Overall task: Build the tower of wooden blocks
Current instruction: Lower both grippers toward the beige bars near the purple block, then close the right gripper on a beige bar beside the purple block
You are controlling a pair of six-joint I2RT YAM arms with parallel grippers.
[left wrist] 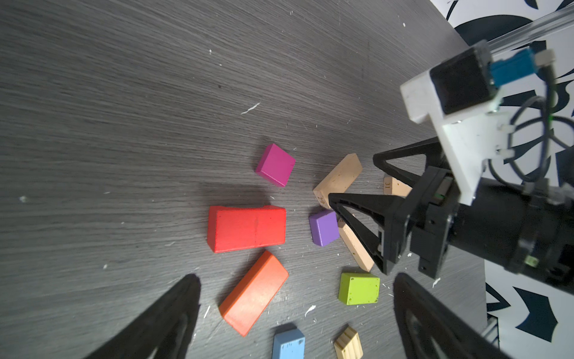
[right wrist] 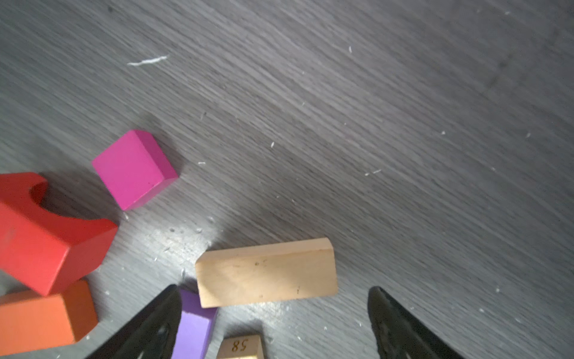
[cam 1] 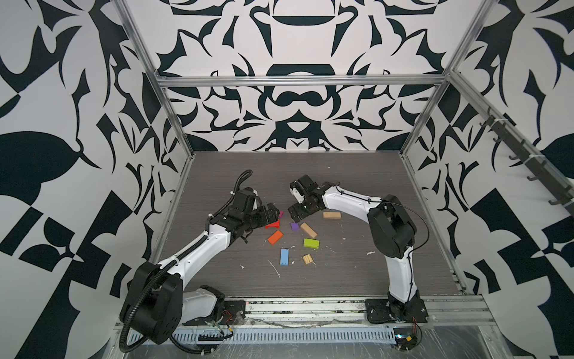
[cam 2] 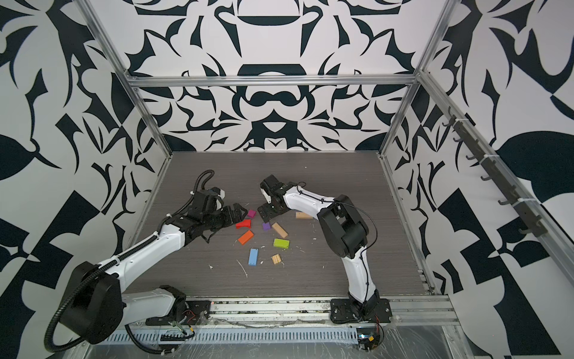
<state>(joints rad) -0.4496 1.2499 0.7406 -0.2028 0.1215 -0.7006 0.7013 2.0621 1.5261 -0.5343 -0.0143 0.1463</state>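
While the wood blocks [cam 1: 308, 230] lie scattered and unstacked in the middle of the table [cam 1: 357, 279], 2 grippers hover low over them, jaws wide apart and empty: the left gripper [left wrist: 296, 279] above the red block [left wrist: 253, 293], the right gripper [right wrist: 273, 290] above a tan plank [right wrist: 267, 273] by the purple cube [right wrist: 194, 326].

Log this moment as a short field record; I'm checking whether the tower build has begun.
stack progress: none; no block rests on another
blocks: red block, orange block, purple cube, magenta cube, green block, blue block, ridged tan square, tan planks; loose in one cluster
table: dark wood grain, white flecks
left gripper: open, empty, near the red block
right gripper: open, empty, one tan plank lying ahead between its fingers
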